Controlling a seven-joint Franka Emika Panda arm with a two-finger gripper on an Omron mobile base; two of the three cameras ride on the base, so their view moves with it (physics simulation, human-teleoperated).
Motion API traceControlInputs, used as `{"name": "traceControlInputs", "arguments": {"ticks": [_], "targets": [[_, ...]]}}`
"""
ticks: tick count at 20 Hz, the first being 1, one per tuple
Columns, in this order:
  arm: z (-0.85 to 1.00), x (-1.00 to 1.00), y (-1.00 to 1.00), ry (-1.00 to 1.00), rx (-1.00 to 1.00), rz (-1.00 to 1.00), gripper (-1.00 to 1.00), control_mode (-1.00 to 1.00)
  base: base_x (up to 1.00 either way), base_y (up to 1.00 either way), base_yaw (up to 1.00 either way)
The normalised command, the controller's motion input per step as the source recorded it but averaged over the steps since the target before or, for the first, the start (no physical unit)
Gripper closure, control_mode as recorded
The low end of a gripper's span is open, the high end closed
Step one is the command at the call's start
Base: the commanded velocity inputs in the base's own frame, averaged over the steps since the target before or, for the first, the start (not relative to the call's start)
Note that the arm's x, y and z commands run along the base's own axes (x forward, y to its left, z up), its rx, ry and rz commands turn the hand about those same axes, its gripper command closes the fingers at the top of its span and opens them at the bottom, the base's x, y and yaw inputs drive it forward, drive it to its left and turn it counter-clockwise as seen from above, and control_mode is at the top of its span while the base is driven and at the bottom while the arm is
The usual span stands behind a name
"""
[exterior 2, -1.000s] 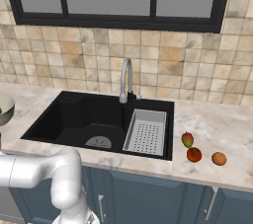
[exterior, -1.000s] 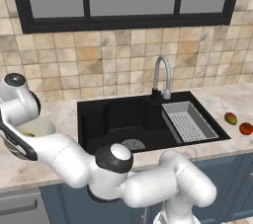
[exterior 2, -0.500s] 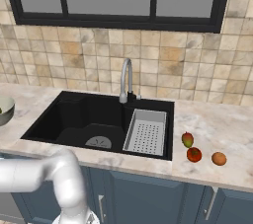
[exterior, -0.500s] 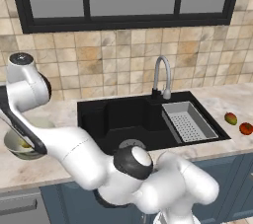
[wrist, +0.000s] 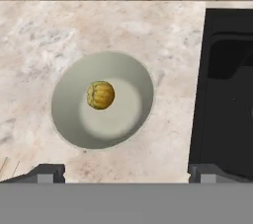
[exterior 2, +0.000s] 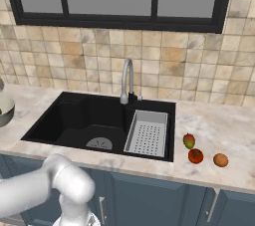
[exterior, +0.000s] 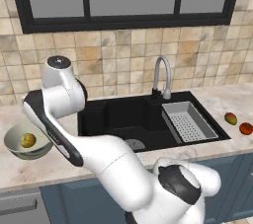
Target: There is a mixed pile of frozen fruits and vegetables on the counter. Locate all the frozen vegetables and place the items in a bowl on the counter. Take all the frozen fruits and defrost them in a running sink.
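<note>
One vegetable is sorted: the yellowish-green piece [wrist: 101, 94] lies inside the bowl [wrist: 69, 124], which sits on the table [wrist: 34, 35] left of the sink [exterior 2: 74, 120]. The rest of the pile waits on the far side of the basin, past the grey tray [exterior 2: 147, 133]: the red-green fruit [exterior 2: 189, 141], the red tomato-like piece [exterior 2: 195, 156] just beside it, and the orange ball [exterior 2: 220, 160] a little apart. So roughly a quarter is done; the tomato is due in the bowl, both fruits belong in the sink, and no water is visible at the faucet [exterior 2: 127, 80]. The end effector [wrist: 126, 173] hovers above the bowl with its fingertips [wrist: 47, 172] spread wide and nothing between them. Compared with half a second ago, the arm has lifted and swung clear in the left base view, so the bowl and its contents now sit in plain sight instead of half hidden behind a link.
</note>
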Motion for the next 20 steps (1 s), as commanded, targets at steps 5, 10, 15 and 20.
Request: {"name": "traceControlInputs", "arguments": {"ticks": [5,10,15,20], "targets": [[0.00,-0.48,-1.00,-0.03,0.01,0.00,-1.00,-1.00,0.00,0.00,0.00],[0.00,-0.22,-1.00,0.00,0.00,0.00,-1.00,-1.00,0.00,0.00,0.00],[0.00,-0.14,-1.00,0.00,0.00,-0.03,-1.00,-1.00,0.00,0.00,0.00],[0.00,-0.18,-1.00,0.00,0.00,-0.08,-1.00,-1.00,0.00,0.00,0.00]]}}
